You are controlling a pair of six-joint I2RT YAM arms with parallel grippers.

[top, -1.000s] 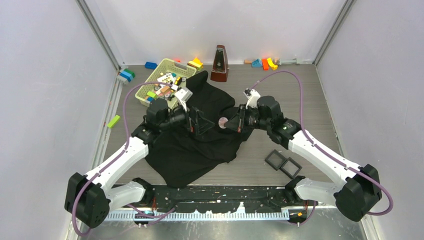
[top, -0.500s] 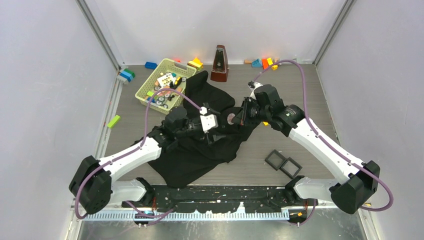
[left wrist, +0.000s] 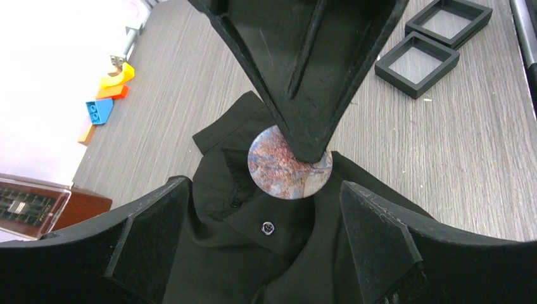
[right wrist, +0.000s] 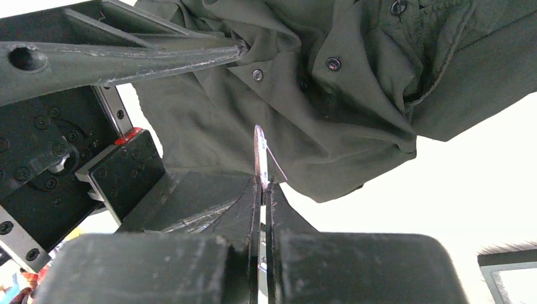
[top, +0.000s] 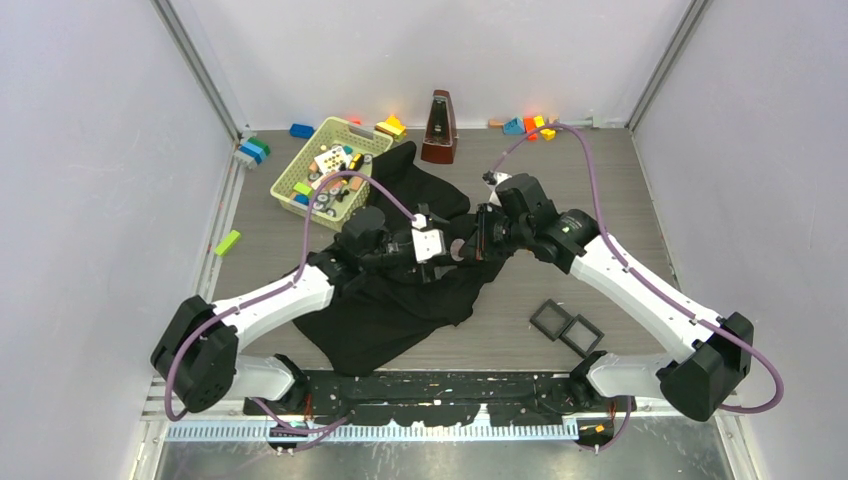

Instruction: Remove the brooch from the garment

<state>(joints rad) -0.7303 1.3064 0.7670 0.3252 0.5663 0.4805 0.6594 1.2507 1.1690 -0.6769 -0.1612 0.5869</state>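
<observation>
The garment [top: 400, 290] is a black shirt, bunched on the table. In the air above it is the brooch [left wrist: 285, 171], a round disc with a mottled pink and blue face. My right gripper [left wrist: 308, 149] is shut on the brooch's upper edge. In the right wrist view the brooch [right wrist: 259, 152] shows edge-on, sticking out past that gripper [right wrist: 263, 185], with the garment [right wrist: 329, 101] lying behind. My left gripper [left wrist: 266, 247] is open, one finger on each side of the brooch, just short of it. From above, both grippers meet at the brooch [top: 457, 251].
Two black square trays [top: 567, 326] lie to the right of the garment. A yellow-green basket [top: 286, 172] of small parts stands at the back left, a brown metronome [top: 438, 128] at the back. Coloured blocks [top: 530, 126] lie along the back wall, a green block [top: 228, 242] at the left.
My left arm has swung right from beside the basket to the brooch, its jaws still open. The right gripper, still shut on the brooch, has shifted slightly back.
</observation>
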